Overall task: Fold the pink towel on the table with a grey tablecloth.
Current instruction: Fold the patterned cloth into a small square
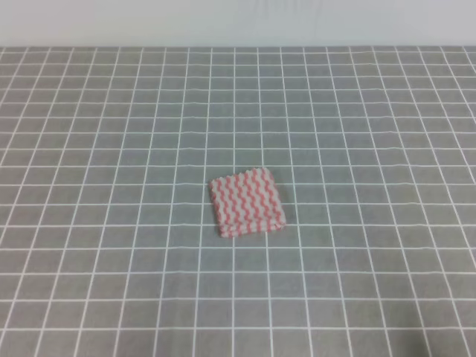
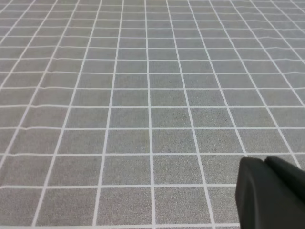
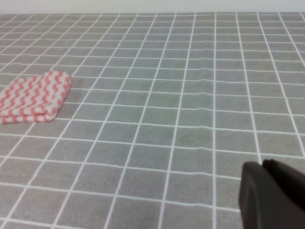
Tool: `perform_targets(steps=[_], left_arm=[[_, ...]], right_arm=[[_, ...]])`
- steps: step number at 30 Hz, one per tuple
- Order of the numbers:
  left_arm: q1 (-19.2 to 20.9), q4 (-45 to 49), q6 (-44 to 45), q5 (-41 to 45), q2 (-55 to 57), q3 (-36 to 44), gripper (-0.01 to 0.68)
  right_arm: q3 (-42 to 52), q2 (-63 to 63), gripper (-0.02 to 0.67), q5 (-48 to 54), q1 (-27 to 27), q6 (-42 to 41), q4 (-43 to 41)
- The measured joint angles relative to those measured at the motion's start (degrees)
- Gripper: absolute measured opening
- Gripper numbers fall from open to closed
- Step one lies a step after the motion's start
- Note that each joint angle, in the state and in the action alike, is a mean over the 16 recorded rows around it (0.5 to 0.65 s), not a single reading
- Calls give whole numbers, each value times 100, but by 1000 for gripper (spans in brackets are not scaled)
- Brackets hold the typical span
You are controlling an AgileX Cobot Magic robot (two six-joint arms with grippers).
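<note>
Right at the middle of the worktop (image 1: 111, 149), a touch toward the near side, sits the pink towel (image 1: 247, 202), and it's a small, tidy square now, layers stacked with the folded edges showing along its near and left sides. Wavy pink-red and white stripes run across its top, and it lies flat on the grey cloth with its white grid, turned slightly off the lines of the squares. Nothing is touching it, and no arm shows anywhere in the high view. Over on the right wrist view the towel turns up at the far left of the picture, lying low on the cloth, well apart from the right claw (image 3: 274, 195), of which only a dark rounded piece pokes in at the bottom right corner; whether that one is released or clenched, I cannot tell. Same story on the left wrist view: the left claw (image 2: 271, 193) is just a dark lump at the bottom right corner above bare grid squares, no towel in sight there, and again I cannot tell if it is released or clenched.
</note>
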Motion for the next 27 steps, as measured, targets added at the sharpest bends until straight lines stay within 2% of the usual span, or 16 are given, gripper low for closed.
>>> perform_targets(steps=[7,21,27], left_arm=[[-2,-1,0,9,7,-8,-2],[-10,0,0,-3,1,0,-2],[-9,-1,0,8,11,-8,-2]], right_arm=[[12,-10,-16,0,-99,0,-1],[6,-1,-16,0,-852,0,18],[0,6,-16,0,-908,0,23]])
